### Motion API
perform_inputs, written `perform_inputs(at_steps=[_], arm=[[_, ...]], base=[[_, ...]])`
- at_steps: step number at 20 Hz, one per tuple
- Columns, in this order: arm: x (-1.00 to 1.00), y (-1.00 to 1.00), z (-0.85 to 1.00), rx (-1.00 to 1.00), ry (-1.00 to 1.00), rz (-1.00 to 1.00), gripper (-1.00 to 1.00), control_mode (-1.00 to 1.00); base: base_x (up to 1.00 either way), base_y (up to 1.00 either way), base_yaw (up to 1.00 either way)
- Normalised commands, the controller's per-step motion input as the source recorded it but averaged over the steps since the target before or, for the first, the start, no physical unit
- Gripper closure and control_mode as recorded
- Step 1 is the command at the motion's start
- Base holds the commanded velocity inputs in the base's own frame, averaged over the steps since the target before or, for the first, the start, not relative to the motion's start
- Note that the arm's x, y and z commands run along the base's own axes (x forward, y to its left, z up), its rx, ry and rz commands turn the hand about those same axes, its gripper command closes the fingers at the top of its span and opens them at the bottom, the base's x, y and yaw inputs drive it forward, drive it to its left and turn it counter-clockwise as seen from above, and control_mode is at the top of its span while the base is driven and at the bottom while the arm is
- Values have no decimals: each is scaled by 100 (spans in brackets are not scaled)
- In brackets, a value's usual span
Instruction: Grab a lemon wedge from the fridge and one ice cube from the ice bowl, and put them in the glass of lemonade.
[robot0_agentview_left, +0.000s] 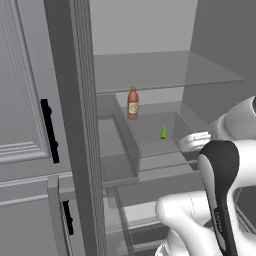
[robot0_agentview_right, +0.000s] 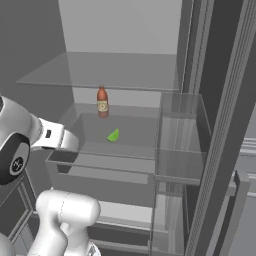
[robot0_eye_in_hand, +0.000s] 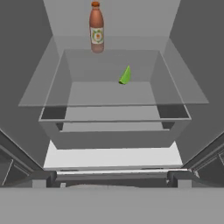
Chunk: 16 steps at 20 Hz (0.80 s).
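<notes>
— Lemon wedge (robot0_eye_in_hand: 125, 75), small, green and wedge-shaped: where is it sitting?

— On a glass shelf (robot0_agentview_right: 125, 135) inside the tall dark grey fridge (robot0_agentview_left: 150, 65), whose doors stand open. It lies toward the middle of that shelf, on its flat side with the point up.

— Anything beside it?

— An orange bottle with a pale label and a red cap (robot0_eye_in_hand: 96, 27) stands upright farther back on the same shelf, close to the rear wall. In the hand view the wedge is in front of the bottle and a little to its right; the two are apart, not touching.

— And the gripper?

— Its fingertips (robot0_eye_in_hand: 179, 178) show as small dark tips at the bottom of the hand view, spread wide with nothing between them. It hangs outside the fridge, in front of the shelf and well short of the wedge.

— What else is in there?

— A second glass shelf (robot0_agentview_left: 165, 72) above, bare, and a grey drawer (robot0_eye_in_hand: 113, 138) below the wedge's shelf. A clear door bin (robot0_agentview_right: 177, 145) hangs on the open door at the right of the right base view. At the left of the left base view is a panelled grey cabinet with black handles (robot0_agentview_left: 49, 130).
</notes>
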Motion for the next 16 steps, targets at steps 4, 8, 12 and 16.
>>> perform_inputs(at_steps=[4,8,12,16], arm=[[-1,-18,-5,0,0,-1,-100,-100],[2,-23,0,0,3,-4,-100,-100],[33,-25,0,0,4,-1,-100,-100],[91,-3,-31,0,1,0,-100,-100]], base=[[0,0,0],[0,0,0],[0,0,0],[0,0,0]])
